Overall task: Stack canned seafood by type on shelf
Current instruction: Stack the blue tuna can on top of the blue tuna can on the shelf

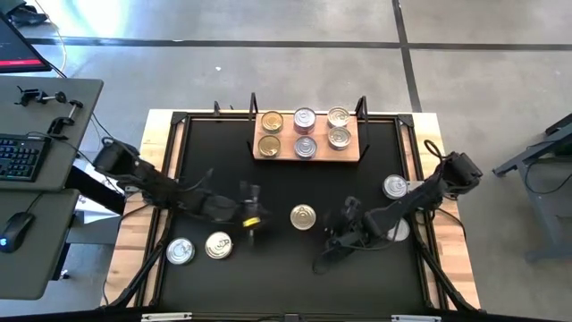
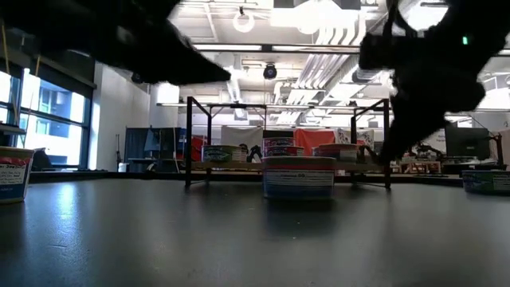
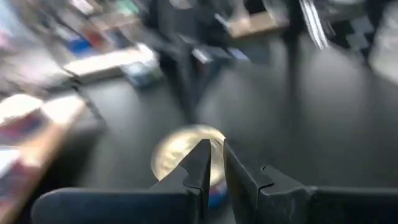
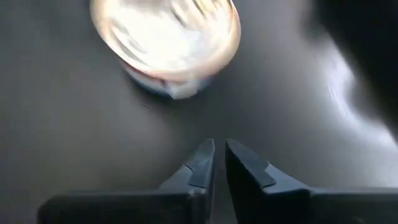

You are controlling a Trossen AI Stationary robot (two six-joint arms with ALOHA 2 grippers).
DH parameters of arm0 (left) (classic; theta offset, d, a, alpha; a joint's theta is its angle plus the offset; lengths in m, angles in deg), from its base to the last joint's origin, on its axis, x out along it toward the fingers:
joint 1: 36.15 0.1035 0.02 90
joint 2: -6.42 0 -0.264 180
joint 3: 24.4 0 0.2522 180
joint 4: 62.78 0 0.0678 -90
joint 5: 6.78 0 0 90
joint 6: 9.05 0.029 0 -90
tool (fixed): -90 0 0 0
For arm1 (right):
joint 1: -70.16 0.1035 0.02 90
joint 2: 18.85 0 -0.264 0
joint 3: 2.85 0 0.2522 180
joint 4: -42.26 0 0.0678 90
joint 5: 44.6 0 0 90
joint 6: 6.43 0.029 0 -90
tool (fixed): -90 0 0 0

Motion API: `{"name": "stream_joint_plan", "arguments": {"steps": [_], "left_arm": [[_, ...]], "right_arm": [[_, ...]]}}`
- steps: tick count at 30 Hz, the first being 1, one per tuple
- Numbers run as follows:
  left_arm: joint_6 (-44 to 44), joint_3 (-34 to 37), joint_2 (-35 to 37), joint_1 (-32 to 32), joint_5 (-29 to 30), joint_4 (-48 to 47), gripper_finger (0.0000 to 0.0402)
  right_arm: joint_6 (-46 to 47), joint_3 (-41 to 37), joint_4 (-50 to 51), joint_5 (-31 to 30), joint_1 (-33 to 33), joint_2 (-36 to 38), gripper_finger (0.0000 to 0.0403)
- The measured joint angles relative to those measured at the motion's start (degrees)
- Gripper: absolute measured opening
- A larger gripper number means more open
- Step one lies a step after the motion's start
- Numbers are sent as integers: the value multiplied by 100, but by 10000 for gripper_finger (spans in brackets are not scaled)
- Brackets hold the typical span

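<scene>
Tins lie scattered across my black tabletop [image 1: 268, 277]. At the left front sit 2 flat round cans: a silver-lidded one [image 1: 180, 251] and a gold-lidded one [image 1: 219, 245] just beside it. My left gripper [image 1: 254, 217] hangs nearby, fingers [image 3: 200, 163] narrowed to a slit, holding nothing. A gold-lidded tin [image 1: 303, 216] stands alone at the centre, between both grippers. Behind it, the light-brown wooden shelf [image 1: 308, 157] with thin black posts carries 6 cans in 2 rows. My right gripper [image 1: 338, 234] points at the centre tin, fingers [image 4: 202, 163] nearly together, empty. Another silver tin [image 1: 395, 186] rests by the right edge.
</scene>
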Motion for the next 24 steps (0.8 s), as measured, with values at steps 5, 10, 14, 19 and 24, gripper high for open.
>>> {"name": "stream_joint_plan", "arguments": {"steps": [5,10,14,19,24], "left_arm": [[-106,-1039,-633,513,-1101,-2059,35],[-119,-1533,-1213,976,-1933,-2361,35],[-166,-1680,-1401,1248,-1847,-2399,35],[-356,-1723,-1098,1483,-1374,-2749,35],[-506,-1725,-557,1395,-784,-3322,35]], "right_arm": [[-117,-681,-921,11,-317,1,50],[-1006,-1418,-3208,120,-783,2,50],[-1551,-1706,-4450,778,-1057,4,50],[-1962,-1714,-4979,1661,-1050,8,50],[-2410,-1707,-5171,1658,-825,7,50]]}}
